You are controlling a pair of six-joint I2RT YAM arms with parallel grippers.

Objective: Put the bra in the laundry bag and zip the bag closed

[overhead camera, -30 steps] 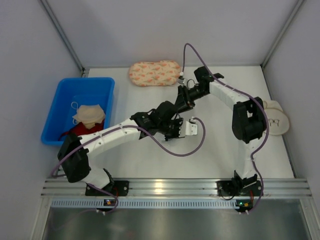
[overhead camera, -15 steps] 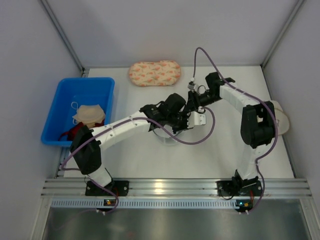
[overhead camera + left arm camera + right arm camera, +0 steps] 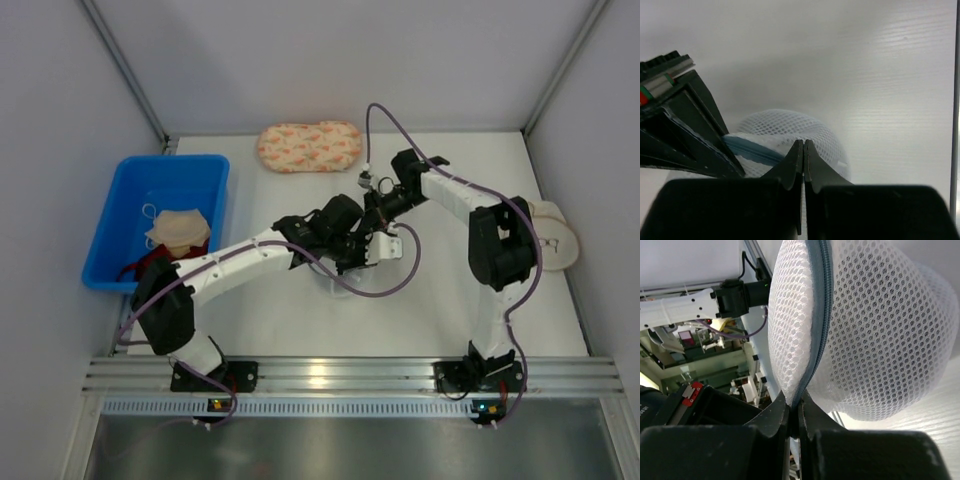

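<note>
Right gripper (image 3: 794, 407) is closing after shifting left, its fingers now pinching the laundry bag (image 3: 880, 335) at the zipper (image 3: 824, 305) seam rising from their tips, while left gripper (image 3: 803, 146) fingers are pressing together, mesh just beyond them.

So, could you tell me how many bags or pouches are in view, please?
At least 4: a peach patterned oblong pouch at the far edge, a round white mesh laundry bag in the middle, a cream one at the right edge, and a beige drawstring one in the blue bin.
</note>
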